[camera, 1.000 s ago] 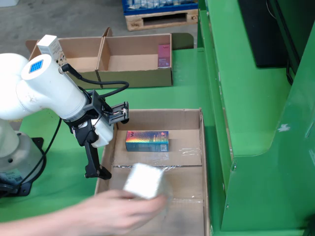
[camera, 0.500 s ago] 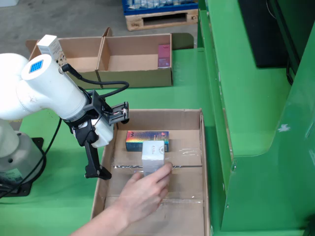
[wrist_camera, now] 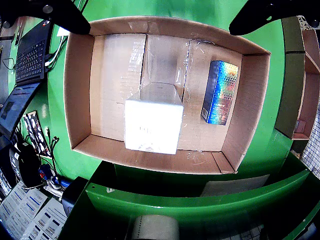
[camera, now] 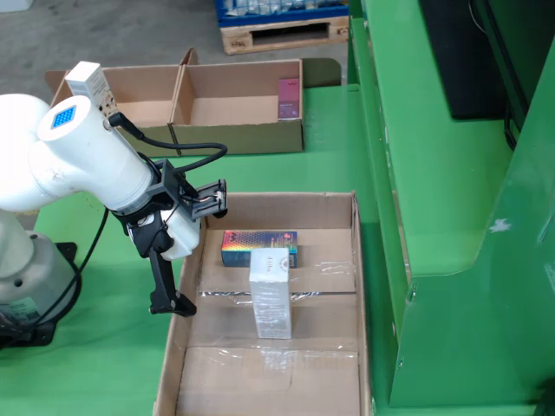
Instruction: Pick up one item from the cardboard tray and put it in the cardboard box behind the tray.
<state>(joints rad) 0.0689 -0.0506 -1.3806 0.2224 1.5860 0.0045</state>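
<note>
Nothing picked yet: the gripper (camera: 178, 260) hangs at the cardboard tray's (camera: 351, 286) nine o'clock rim, fingers spread wide, holding nothing. A white box (camera: 270, 293) stands upright mid-tray; a colourful box (camera: 258, 246) lies apart from it at twelve o'clock. Grasp, lift and drop all remain. The cardboard box (camera: 243, 108), at twelve o'clock, already holds a pink item (camera: 289, 97). Green table (camera: 334, 165), concrete floor and pallet (camera: 282, 33) beyond.
</note>
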